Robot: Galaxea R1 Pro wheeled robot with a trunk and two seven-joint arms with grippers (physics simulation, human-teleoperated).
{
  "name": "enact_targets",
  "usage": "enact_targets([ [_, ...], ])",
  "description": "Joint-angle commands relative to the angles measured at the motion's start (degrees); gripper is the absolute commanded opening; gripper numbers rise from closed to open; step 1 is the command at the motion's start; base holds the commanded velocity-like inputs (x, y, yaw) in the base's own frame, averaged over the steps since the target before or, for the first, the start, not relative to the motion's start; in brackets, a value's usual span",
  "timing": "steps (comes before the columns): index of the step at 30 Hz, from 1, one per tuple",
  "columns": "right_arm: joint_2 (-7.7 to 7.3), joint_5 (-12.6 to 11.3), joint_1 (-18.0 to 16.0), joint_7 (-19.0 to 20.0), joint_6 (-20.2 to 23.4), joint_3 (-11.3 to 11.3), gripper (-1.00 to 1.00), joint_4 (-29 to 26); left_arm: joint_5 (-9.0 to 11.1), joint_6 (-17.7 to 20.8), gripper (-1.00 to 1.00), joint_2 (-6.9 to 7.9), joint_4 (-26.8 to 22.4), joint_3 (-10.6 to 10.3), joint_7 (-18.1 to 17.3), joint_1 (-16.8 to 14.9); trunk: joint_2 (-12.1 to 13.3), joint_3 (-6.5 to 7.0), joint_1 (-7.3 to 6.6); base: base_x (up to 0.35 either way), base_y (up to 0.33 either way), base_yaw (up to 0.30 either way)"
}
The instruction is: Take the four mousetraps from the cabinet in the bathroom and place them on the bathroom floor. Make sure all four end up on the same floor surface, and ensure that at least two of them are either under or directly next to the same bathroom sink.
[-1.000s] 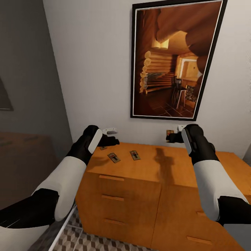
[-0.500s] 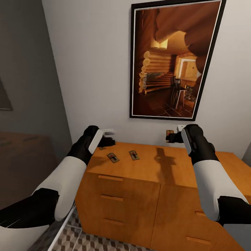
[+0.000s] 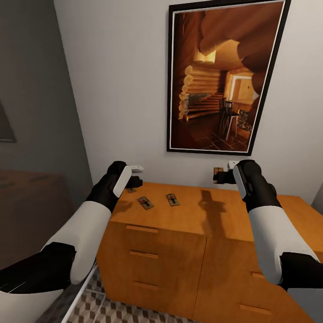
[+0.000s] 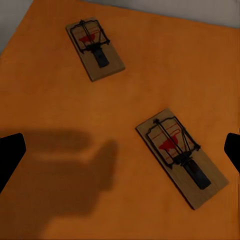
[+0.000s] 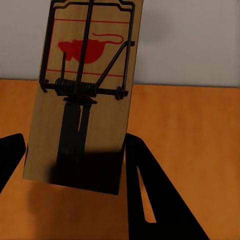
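The left gripper [image 3: 134,178] has stayed in place, fingers spread, off the traps [image 3: 146,202] on the cabinet [image 3: 188,220], while the right gripper [image 3: 220,176] pinches one trap [image 5: 82,95] aloft, ready for the floor [image 3: 96,309].

Light: even, soft, bright on the wall [image 3: 121,89].
Shadows: arm shadow on the cabinet [image 3: 188,215] top; dim left side.
Sharpness: crisp renders, no glare.
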Motion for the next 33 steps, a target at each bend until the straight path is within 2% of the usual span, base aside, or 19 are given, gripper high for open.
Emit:
enact_targets([
  [1,-0.03,0.21,-0.04,0.07,0.24,-0.03,-1.0,-0.05,0.69,0.08,1.0,0.0,-0.04,-0.09,0.63,-0.04,-0.04,-0.07,0.0,0.0,-0.096,0.0],
  [15,-0.02,0.21,-0.04,0.07,0.24,-0.03,-1.0,-0.05,0.89,0.03,1.0,0.0,-0.03,0.0,0.92,-0.04,-0.04,-0.07,0.0,0.0,-0.232,0.0],
  [27,-0.01,0.21,-0.04,0.07,0.24,-0.03,-1.0,-0.03,0.89,-0.61,1.0,0.0,0.37,-0.06,1.14,-0.04,-0.04,-0.07,0.0,0.0,-0.053,0.0],
  [33,-0.07,0.28,-0.04,0.07,0.24,-0.03,-1.0,1.14,0.94,-0.75,1.0,0.0,0.62,-0.14,1.16,-0.02,-0.04,-0.07,0.0,0.0,-0.189,0.0],
])
